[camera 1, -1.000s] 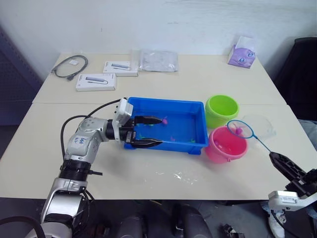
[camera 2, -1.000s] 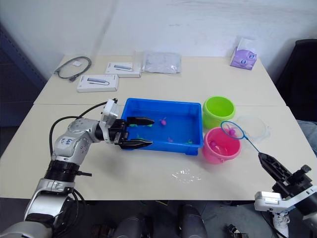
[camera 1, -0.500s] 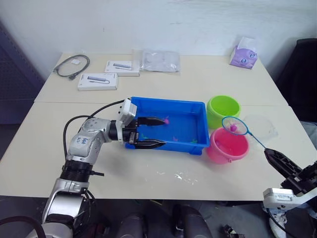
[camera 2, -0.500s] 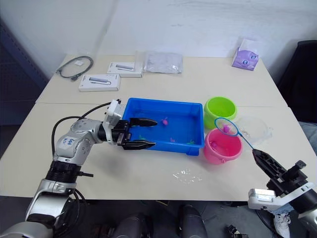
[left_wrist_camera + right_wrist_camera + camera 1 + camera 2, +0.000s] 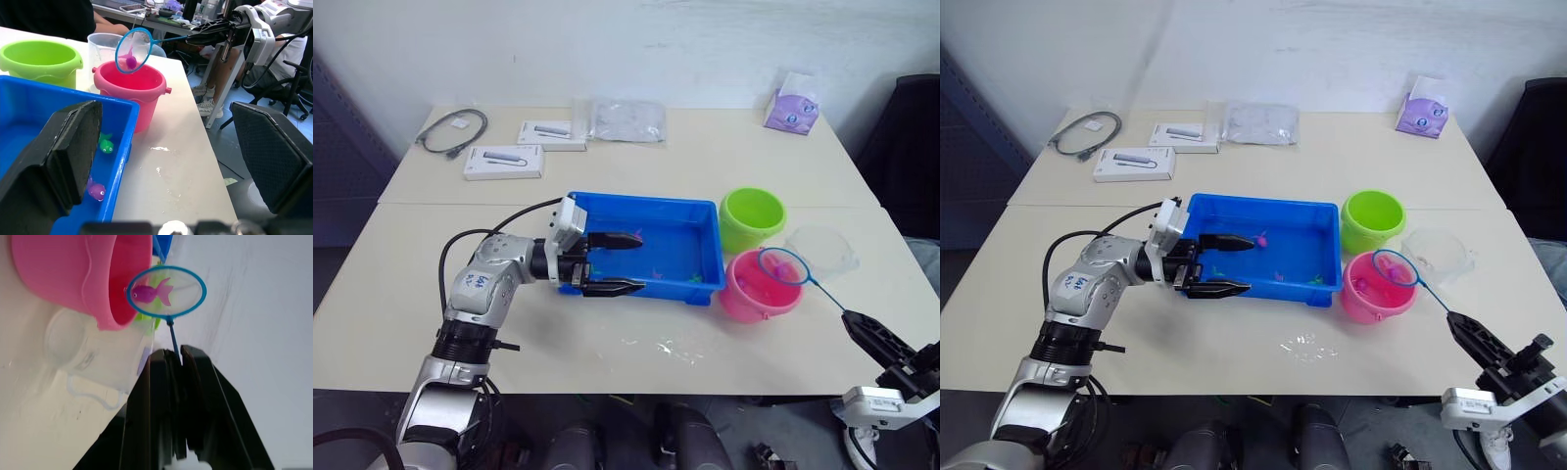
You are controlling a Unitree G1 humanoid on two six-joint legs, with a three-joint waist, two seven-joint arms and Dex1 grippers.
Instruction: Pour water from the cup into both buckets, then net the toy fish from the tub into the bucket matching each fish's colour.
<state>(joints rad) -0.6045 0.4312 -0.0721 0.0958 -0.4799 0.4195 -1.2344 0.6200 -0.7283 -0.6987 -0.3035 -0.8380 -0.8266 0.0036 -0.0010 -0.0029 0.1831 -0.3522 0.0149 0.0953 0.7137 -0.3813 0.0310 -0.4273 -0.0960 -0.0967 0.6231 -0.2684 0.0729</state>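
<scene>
Over the pink bucket (image 5: pixel 759 290), right claw (image 5: pixel 177 357) clamped on net (image 5: pixel 166 292); left claw (image 5: pixel 615 263) agape.

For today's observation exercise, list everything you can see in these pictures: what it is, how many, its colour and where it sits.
Tub: one, blue, table middle.
Buckets: two, lime green behind pink, to the tub's right.
Cup: one, clear, right of the buckets.
Net: one, blue hoop, over the pink bucket, a pink fish in it.
Fish in tub: green and purple by its wall.
White boxes: two, far left.
Cable: grey, far left corner.
Plastic bag: clear, far middle.
Tissue pack: purple, far right.
Left gripper: open, at the tub's left end.
Right gripper: shut on the net's handle.
</scene>
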